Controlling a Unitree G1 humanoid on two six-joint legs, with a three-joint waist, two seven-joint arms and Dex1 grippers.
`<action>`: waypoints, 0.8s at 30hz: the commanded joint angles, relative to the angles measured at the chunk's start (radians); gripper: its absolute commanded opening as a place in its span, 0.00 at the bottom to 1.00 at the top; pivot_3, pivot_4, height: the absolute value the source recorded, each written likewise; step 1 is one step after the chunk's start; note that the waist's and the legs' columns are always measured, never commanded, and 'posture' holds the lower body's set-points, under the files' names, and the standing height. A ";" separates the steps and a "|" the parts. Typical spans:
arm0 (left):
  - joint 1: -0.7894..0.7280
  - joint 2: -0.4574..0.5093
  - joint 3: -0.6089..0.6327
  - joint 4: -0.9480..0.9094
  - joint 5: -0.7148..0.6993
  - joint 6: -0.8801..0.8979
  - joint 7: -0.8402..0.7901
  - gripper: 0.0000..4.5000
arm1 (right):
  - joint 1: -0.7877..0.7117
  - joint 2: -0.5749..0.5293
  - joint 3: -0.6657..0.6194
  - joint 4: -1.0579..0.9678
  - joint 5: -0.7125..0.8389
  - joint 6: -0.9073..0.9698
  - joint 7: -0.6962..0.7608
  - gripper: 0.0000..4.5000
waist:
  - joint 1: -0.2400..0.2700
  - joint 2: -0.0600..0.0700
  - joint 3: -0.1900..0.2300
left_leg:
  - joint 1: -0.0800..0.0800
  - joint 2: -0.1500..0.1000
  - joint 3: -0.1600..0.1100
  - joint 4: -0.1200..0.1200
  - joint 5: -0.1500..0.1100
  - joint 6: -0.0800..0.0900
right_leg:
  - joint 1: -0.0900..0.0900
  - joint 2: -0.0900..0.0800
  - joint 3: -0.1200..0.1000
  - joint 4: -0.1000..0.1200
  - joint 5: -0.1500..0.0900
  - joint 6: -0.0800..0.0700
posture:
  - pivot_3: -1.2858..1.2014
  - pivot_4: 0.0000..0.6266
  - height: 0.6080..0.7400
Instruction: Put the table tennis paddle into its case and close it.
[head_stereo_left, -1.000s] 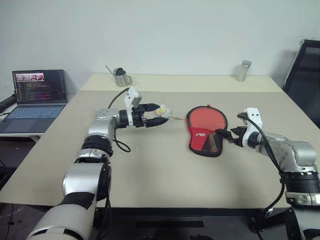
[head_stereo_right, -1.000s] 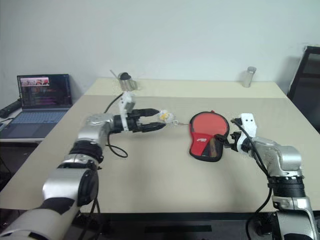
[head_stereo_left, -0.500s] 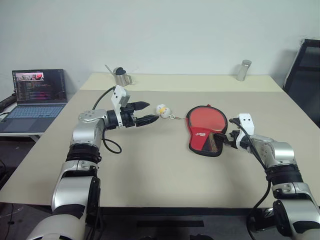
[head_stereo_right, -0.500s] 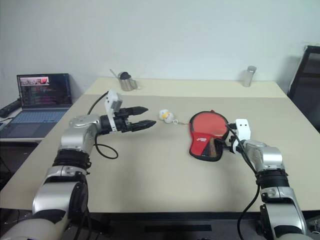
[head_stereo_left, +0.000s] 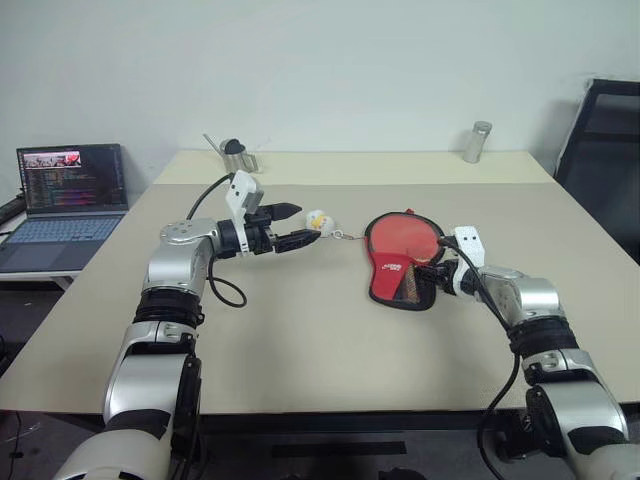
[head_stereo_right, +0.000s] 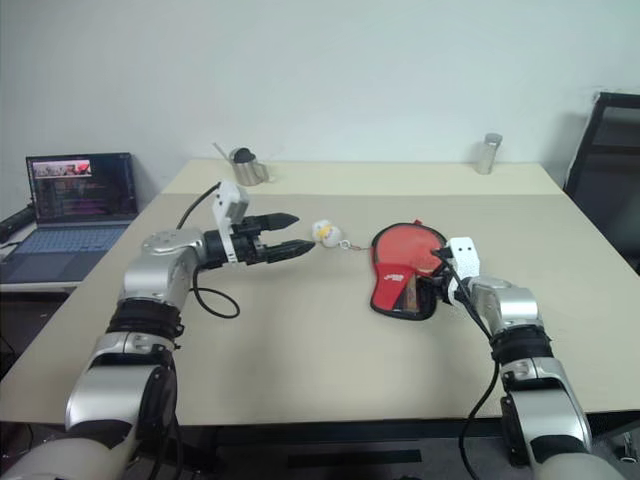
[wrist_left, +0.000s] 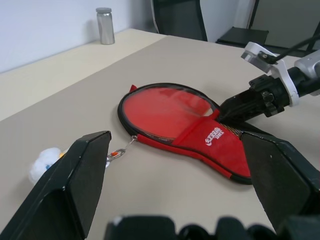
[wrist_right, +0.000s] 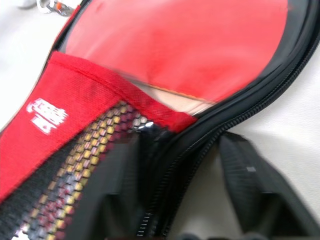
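Note:
The case (head_stereo_left: 393, 288) lies unzipped on the table, red side up, with its white logo and black mesh pocket. The table tennis paddle (wrist_left: 165, 107) rests inside it, its red blade under a clear window and its handle end under the red fabric. My right gripper (wrist_right: 182, 145) sits at the case's near right edge. Its jaws straddle the black zip rim (wrist_right: 170, 165), and a sliver of table shows beside one finger (wrist_right: 250, 185). My left gripper (head_stereo_left: 300, 225) hovers open and level. It is just short of a small white plush charm (head_stereo_left: 320, 219) chained to the case's zip.
A laptop (head_stereo_left: 70, 190) stands on a side table at the left. A metal cup (head_stereo_left: 235, 155) and a metal cylinder (head_stereo_left: 477, 142) stand along the table's far edge. A black chair (head_stereo_left: 605, 150) is at the right.
My left gripper drew back from the white charm, which stays on the table. My right gripper moved in and down onto the case's near edge. The camera view shifted slightly.

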 joint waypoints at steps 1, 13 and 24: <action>-0.005 0.020 0.007 -0.053 -0.018 -0.010 0.002 1.00 | -0.014 0.009 -0.019 0.053 -0.007 0.005 -0.008 0.27 | 0.000 0.000 0.000 | 0.000 0.000 0.000 0.001 0.000 0.000 | 0.000 0.000 0.000 0.001 0.000 0.000 | 0.52 0.24 1.00; 0.105 0.112 -0.026 -0.153 -0.058 0.097 -0.155 1.00 | -0.009 0.083 -0.035 -0.039 0.039 0.081 0.045 0.01 | -0.011 0.000 0.000 | -0.001 0.001 -0.001 0.008 0.000 0.000 | 0.000 0.001 0.002 0.006 0.001 0.000 | 0.52 0.24 1.00; 0.265 0.210 -0.050 -0.305 -0.098 0.206 -0.246 1.00 | 0.021 0.174 0.011 -0.240 0.063 0.178 0.071 0.01 | -0.013 0.001 0.000 | -0.001 0.009 0.000 0.008 0.000 0.000 | -0.002 0.008 0.002 0.006 0.001 0.000 | 0.52 0.24 1.00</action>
